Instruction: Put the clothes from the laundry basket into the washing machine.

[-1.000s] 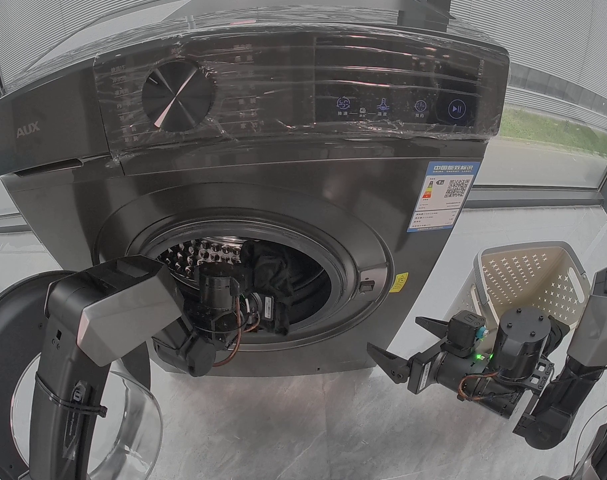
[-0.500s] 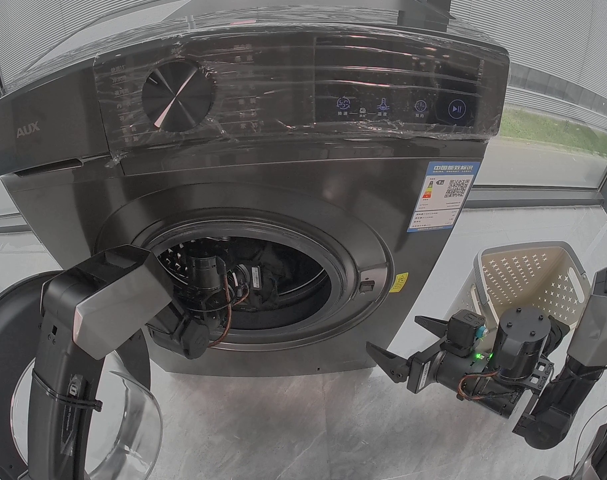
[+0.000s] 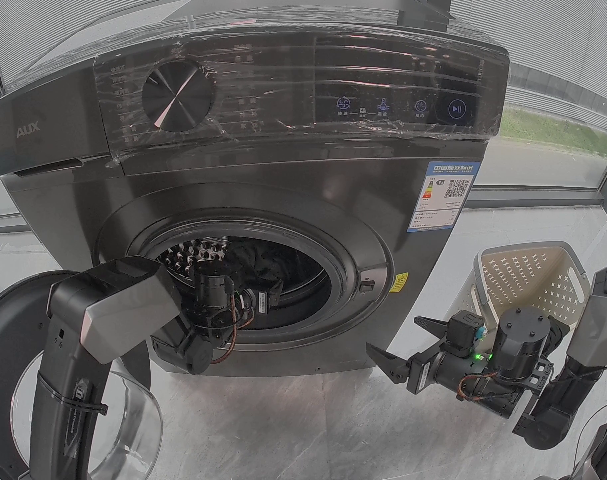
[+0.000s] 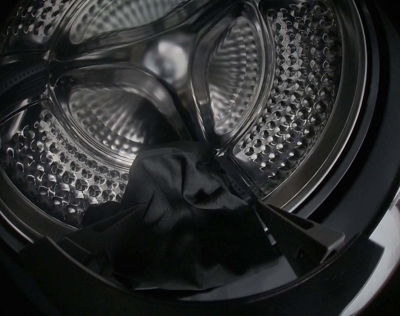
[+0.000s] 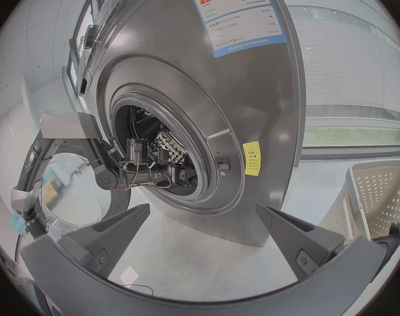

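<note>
**A:** Where is the cloth right now?

**B:** The black garment (image 4: pixel 173 185) lies low in the drum (image 4: pixel 292 88) of the washing machine (image 3: pixel 357 195). It is bunched toward the front, with its near edge at the opening's lip.

**A:** And the left gripper (image 4: pixel 195 209)?

**B:** At the mouth of the drum, fingers spread wide, with the garment heaped between them. I judge that it isn't pinched.

**A:** So what worries you?

**B:** Snagging. The fabric seems to rest against both fingers. If the arm backs out, a fold could ride along and spill onto the floor (image 3: pixel 303 421). A hem left on the lip could also get caught when the door (image 3: pixel 10 341) shuts.

**A:** Anything else?

**B:** The wrist sits close to the opening's rim, so a crooked retreat may knock it.

**A:** The right gripper (image 3: pixel 398 338)?

**B:** Also spread apart and holding nothing, above the floor between the machine and the laundry basket (image 3: pixel 537 281). It is well apart from the left arm, so I see little risk there.
</note>
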